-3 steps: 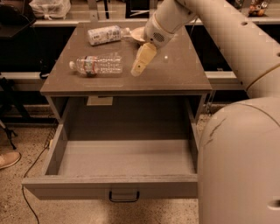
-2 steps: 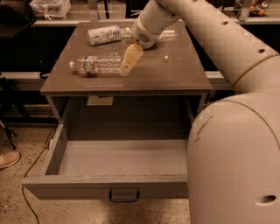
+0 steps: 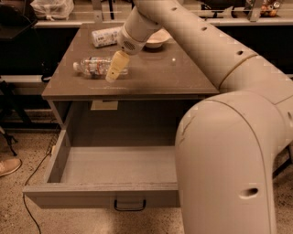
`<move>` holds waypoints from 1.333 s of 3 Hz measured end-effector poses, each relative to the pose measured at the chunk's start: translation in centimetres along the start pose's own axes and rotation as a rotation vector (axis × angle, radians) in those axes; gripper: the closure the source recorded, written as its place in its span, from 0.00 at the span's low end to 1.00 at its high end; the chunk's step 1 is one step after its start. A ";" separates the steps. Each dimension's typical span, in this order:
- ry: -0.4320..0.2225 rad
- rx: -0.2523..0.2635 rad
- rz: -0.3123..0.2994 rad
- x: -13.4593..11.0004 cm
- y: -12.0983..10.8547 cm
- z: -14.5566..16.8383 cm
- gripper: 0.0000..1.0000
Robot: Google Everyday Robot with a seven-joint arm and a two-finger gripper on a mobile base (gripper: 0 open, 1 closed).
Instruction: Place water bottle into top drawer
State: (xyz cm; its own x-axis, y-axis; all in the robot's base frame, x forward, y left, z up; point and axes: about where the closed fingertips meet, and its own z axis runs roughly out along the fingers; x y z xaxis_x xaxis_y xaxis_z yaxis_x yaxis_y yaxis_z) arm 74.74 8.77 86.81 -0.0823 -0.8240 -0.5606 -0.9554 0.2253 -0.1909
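Observation:
The water bottle (image 3: 93,66), clear and ribbed with a narrow label band, lies on its side on the left part of the cabinet top (image 3: 155,73). My gripper (image 3: 114,68) points down at the bottle's right end, just above or touching it; I cannot tell which. The top drawer (image 3: 68,194) is pulled wide open below the cabinet top, its grey inside bare, with a dark loop handle (image 3: 129,205) on the front panel. My arm hides the drawer's right part.
A bottle wrapped in a white label (image 3: 104,36) lies at the back of the cabinet top, next to a white bowl (image 3: 156,40). A plastic bag (image 3: 51,7) sits on the counter behind. A shoe (image 3: 9,166) and a cable lie on the floor at left.
My gripper has moved left across the cabinet top, from right of the water bottle to its right end. The bottle and the drawer have not moved.

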 end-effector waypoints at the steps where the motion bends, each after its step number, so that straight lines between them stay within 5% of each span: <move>1: -0.010 -0.002 0.000 -1.5 -0.4 1.9 0.00; 4: -0.049 -0.060 0.006 -3.3 -0.1 6.5 0.64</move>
State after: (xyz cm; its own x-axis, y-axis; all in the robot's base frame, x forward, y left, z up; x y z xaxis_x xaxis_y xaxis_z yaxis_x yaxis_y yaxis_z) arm 76.92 14.82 83.45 -0.0753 -0.7959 -0.6007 -0.9704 0.1972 -0.1397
